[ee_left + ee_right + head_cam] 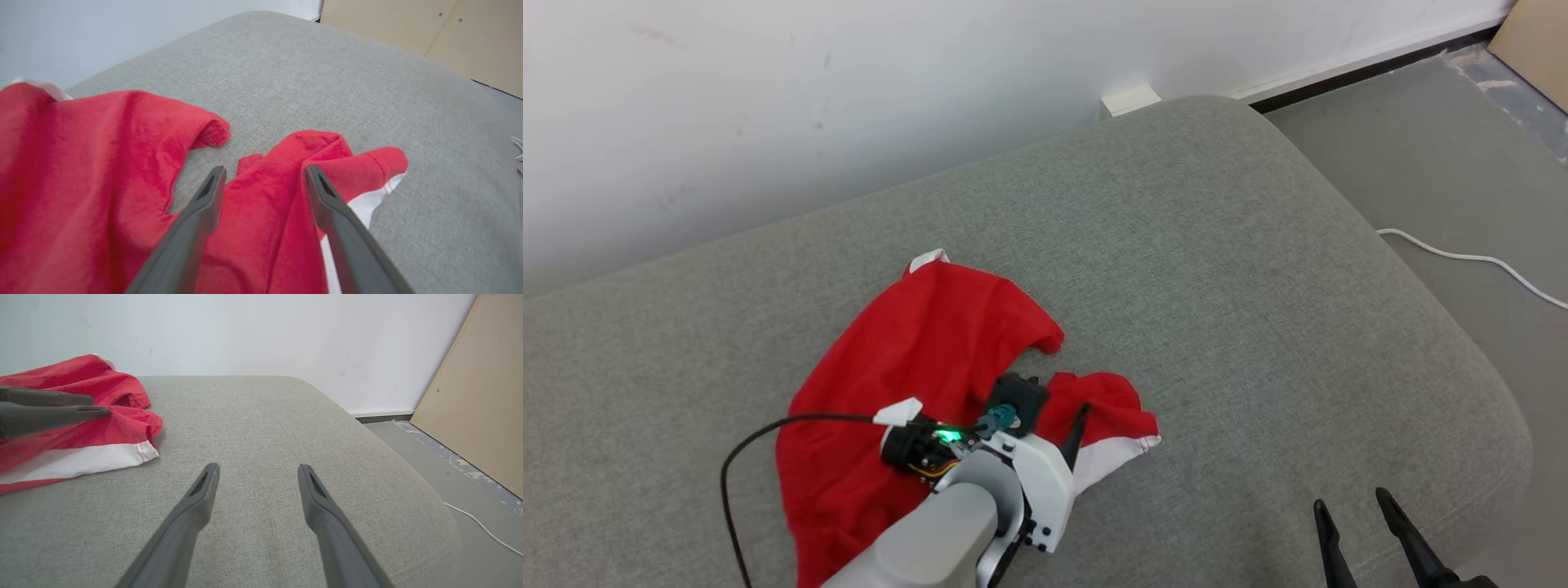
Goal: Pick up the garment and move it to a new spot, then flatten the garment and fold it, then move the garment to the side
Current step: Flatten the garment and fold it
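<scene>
The garment [907, 367] is red with white trim and lies crumpled on the grey cushion [1217, 269], left of the middle. My left gripper [1058, 408] hovers over the garment's right part. In the left wrist view the left gripper [265, 171] is open, and a raised ridge of the garment [265, 192] lies loose between its spread fingers. My right gripper [1350, 500] is open at the lower right. The right gripper [258, 468] stands over bare cushion [261, 416] to the right of the garment [102, 428], and holds nothing.
A white wall runs behind the cushion. The cushion's rounded edge drops to a grey floor on the right, where a white cable [1462, 257] lies. A beige board [482, 396] leans at the far right. A black cable [768, 433] loops from my left wrist.
</scene>
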